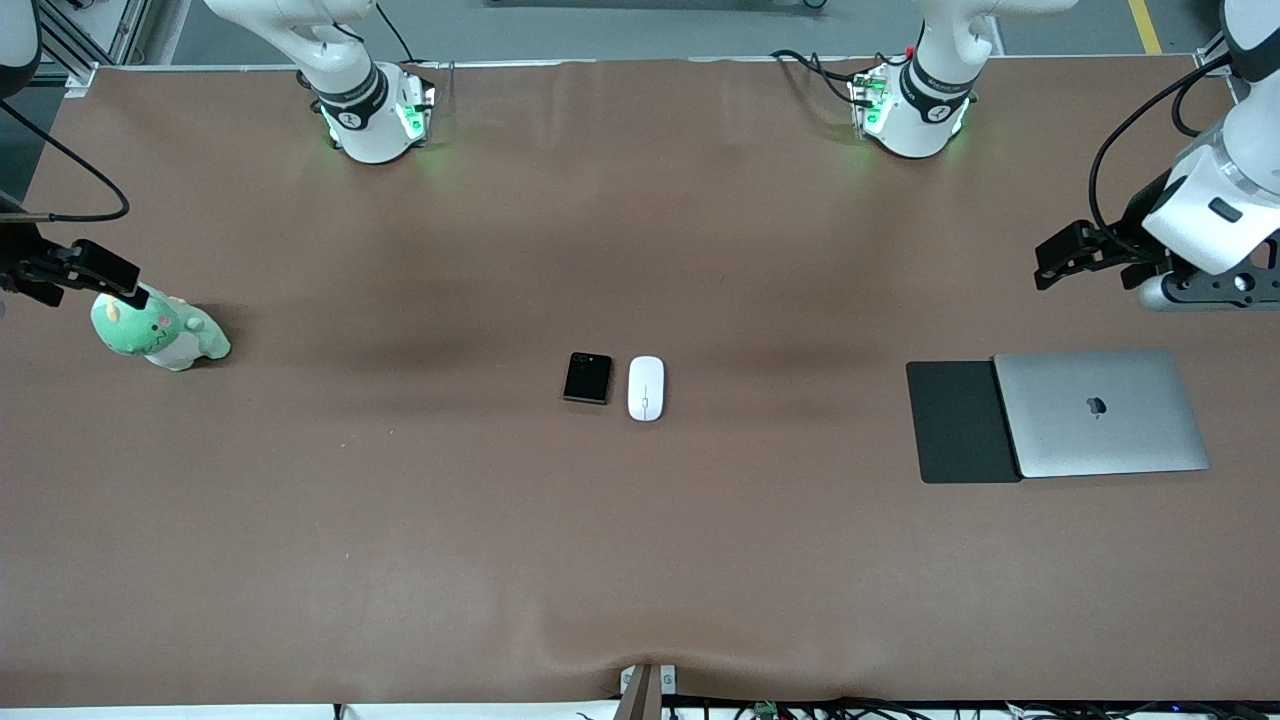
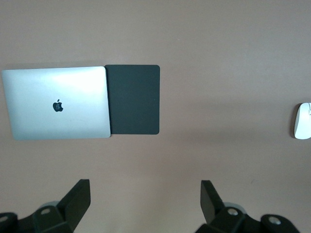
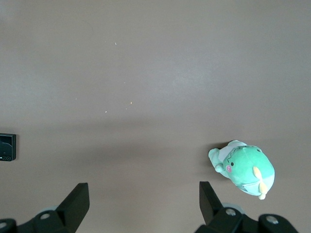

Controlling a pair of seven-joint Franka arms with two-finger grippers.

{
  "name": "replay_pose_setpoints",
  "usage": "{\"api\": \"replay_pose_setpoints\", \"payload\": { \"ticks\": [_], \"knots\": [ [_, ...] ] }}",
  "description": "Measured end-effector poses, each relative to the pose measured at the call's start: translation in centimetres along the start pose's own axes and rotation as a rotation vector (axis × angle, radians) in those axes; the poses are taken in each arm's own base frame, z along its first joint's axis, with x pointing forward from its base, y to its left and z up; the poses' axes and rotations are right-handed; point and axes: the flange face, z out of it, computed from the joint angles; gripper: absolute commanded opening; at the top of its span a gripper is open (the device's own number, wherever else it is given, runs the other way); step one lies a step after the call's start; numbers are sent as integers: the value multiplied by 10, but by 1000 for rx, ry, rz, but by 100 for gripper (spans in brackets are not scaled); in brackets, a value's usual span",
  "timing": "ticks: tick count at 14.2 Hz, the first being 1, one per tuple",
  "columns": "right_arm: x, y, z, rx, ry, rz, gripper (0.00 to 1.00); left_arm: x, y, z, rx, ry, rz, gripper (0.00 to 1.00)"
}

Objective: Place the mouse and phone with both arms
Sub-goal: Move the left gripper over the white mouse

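Wrist views crop the mouse (image 2: 302, 121) and phone (image 3: 8, 146).

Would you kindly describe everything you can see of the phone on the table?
The phone is small, black and nearly square, with rounded corners, a glossy face and camera lenses along the edge toward the robots' bases. It lies flat on the brown table near the middle, close beside the white mouse with a narrow gap between them, on the side toward the right arm's end. Neither gripper touches it. The right wrist view shows only one edge of it.

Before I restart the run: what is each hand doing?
Left hand: open, holding nothing, above the table.
Right hand: open, holding nothing, above the table.
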Motion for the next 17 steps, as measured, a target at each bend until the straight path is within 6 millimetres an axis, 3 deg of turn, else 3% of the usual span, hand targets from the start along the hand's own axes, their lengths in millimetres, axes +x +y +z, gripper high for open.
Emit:
{"api": "replay_pose_setpoints", "payload": {
  "ticks": [10,14,17],
  "knots": [
    [0,0,0,0,-1,0,100,13,8,12,2,28,12,100],
    [0,0,0,0,0,1,100,22,42,33,0,22,43,100],
    [0,0,0,0,0,1,100,35,82,65,-13,26,44,100]
  ]
}}
